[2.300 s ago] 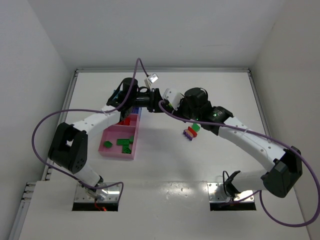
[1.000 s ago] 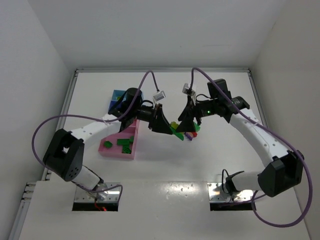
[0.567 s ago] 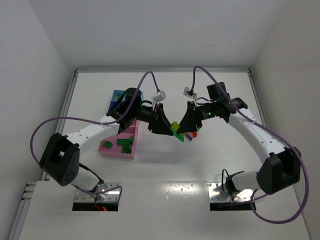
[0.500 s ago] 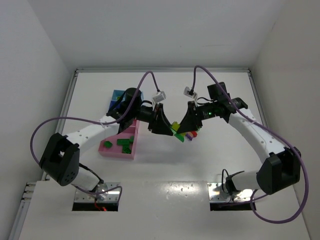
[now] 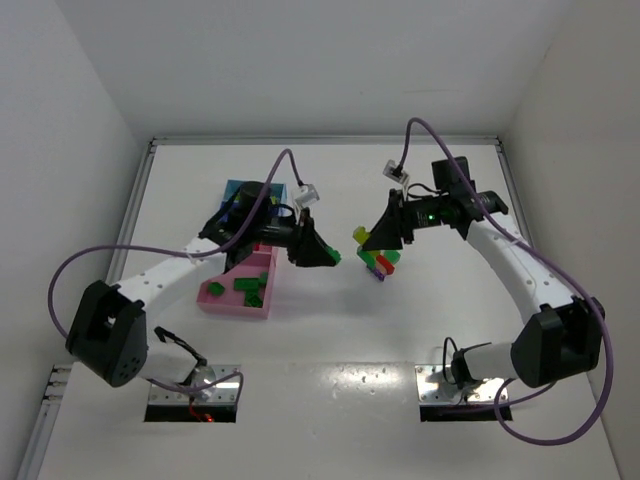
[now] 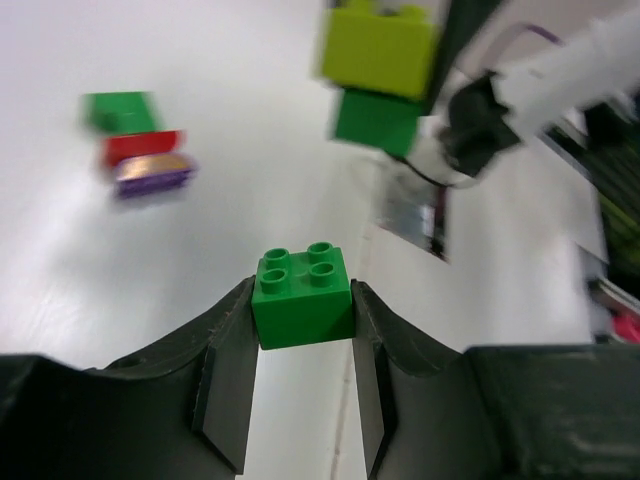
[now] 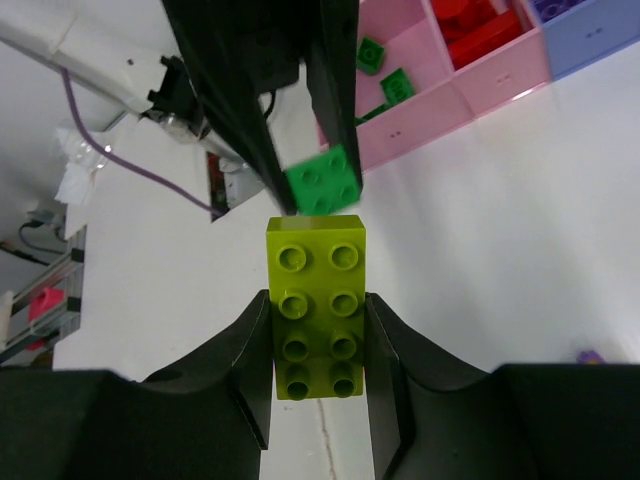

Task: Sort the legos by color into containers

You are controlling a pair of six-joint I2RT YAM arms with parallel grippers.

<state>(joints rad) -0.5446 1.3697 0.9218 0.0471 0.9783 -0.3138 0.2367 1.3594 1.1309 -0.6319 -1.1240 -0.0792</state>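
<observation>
No text, label, brand, number or sign can be read anywhere.

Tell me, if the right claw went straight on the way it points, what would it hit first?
Probably the green brick pinched in the left gripper: it sits just beyond the lime brick the right gripper carries. The gap's depth is unclear.
</observation>
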